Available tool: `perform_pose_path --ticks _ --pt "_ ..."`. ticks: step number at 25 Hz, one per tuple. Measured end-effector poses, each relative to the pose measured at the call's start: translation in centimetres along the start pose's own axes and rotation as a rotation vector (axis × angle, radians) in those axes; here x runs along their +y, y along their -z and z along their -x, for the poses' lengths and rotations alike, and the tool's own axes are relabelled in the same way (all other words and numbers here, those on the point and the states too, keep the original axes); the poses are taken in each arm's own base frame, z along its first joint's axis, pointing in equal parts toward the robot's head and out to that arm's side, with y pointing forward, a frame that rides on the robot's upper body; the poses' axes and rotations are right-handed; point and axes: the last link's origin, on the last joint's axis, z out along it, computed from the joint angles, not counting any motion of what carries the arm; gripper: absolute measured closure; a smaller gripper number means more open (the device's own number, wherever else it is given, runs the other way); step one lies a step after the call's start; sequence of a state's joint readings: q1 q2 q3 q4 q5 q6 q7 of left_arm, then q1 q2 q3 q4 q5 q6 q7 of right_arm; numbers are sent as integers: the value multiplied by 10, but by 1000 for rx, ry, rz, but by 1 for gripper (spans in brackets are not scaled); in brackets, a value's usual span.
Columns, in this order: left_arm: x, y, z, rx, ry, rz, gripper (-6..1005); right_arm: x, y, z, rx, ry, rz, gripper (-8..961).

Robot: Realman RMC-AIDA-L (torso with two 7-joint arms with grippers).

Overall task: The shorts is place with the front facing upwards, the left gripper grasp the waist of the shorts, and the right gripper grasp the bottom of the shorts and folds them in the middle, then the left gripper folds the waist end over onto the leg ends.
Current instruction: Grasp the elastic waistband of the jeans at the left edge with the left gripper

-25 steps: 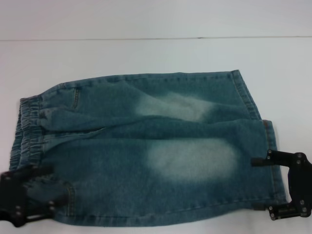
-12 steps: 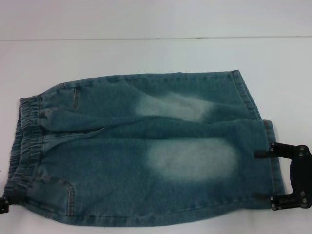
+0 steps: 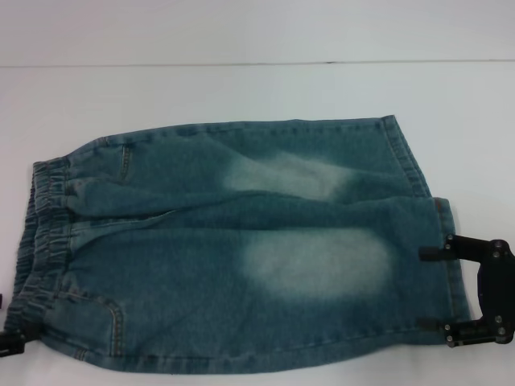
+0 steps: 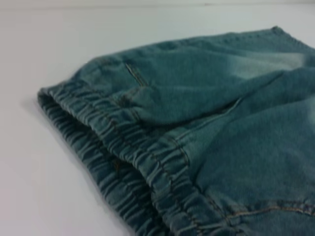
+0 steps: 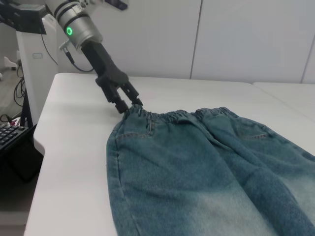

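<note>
The shorts (image 3: 241,241) lay flat on the white counter (image 3: 241,88). The right jaws (image 3: 432,288) stood spread wide above the hem of the near leg. The left jaws (image 5: 132,106) sat at the waistband's (image 4: 123,147) near corner, open.

The head camera is looking down on the shorts (image 3: 233,241). The left wrist camera is sitting close at the waistband (image 4: 133,167); the right wrist camera is facing it from the leg end.
</note>
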State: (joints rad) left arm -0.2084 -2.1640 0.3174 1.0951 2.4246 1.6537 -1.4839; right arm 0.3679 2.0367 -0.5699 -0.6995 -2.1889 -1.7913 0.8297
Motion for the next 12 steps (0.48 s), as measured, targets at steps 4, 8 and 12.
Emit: perform_pose_path --ticks 4,8,12 --pt "1 -3 3 -9 6 9 97 0 0 0 -2 0 -1 44" --pt "3 -7 1 -14 -7 35 149 0 -1 0 -1 1 -3 44" --pt "7 -12 -3 -26 -31 65 268 0 -1 0 -3 -1 -5 45"
